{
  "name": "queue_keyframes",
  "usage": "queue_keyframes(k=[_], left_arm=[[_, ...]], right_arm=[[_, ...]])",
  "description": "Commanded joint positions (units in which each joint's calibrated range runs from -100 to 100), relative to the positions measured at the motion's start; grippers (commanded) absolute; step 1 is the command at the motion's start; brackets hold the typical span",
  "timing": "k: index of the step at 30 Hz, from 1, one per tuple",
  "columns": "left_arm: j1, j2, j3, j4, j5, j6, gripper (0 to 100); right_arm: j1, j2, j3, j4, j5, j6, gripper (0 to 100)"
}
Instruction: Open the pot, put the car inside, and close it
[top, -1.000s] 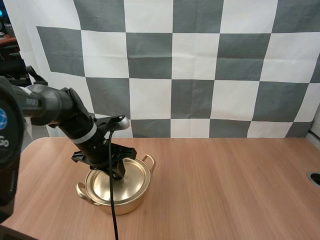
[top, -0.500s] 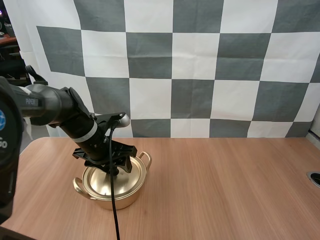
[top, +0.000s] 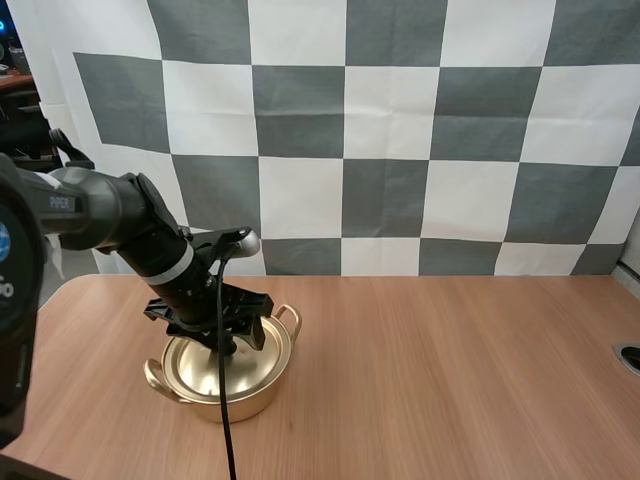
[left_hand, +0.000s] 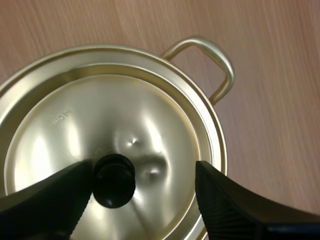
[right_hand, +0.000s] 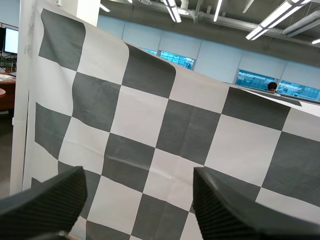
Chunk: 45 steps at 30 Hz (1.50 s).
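Reading "PiPER" in white on left arm (top: 70, 205); small stamped mark on lid (left_hand: 150, 115) near rim, cannot make it out. Gold pot (top: 215, 400) sits on left part of table (top: 450, 370), lid on, loop handle (left_hand: 220, 65) jutting from rim. Left gripper (left_hand: 144, 175) spread wide over lid, one finger against black knob (left_hand: 114, 180), other finger well apart from it, nothing clasped. Against a second ago, I see pot slid a little leftward. Right gripper (right_hand: 139, 175) gaping, fingers apart, holding nothing

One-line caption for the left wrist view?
Left gripper, fingers open, straddles the black knob of the lid on the gold pot.
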Motion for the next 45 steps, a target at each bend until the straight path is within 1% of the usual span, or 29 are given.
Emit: queue_keyframes(k=[1,8,11,20,27,31,35,37,41,45], left_arm=[[0.0,0.0,0.02,0.81,0.4,0.91,100],[0.0,0.0,-0.87,0.88,-0.35,1.58,100],[0.0,0.0,-2.25,0.88,-0.14,0.67,100],[0.0,0.0,-9.03,0.88,-0.19,0.36,100],[0.0,-0.15,-16.57,0.88,1.27,-0.37,100],[0.0,-2.78,-27.07,0.88,5.77,-1.75,100],[0.0,-5.24,-39.82,1.17,12.82,-2.63,100],[0.0,-6.43,-47.41,2.09,13.0,-4.78,100],[0.0,-9.12,-60.64,2.59,13.0,-8.35,100],[0.0,-14.43,-65.86,4.91,13.0,-9.76,100]], right_arm=[[0.02,0.0,0.02,0.27,0.05,0.01,100],[0.02,0.0,0.02,0.87,0.05,0.01,100],[0.02,0.0,0.02,0.87,0.05,0.01,100],[0.02,0.0,0.02,0.87,0.05,0.01,100],[0.02,0.0,0.02,0.87,0.05,0.01,100],[0.02,0.0,0.02,0.87,0.05,0.01,100],[0.02,0.0,0.02,0.87,0.05,0.01,100],[0.02,0.0,0.02,0.69,0.05,0.01,100],[0.02,-1.04,0.02,-1.71,0.05,0.32,100],[0.02,-4.14,0.02,-3.31,0.05,0.64,100]])
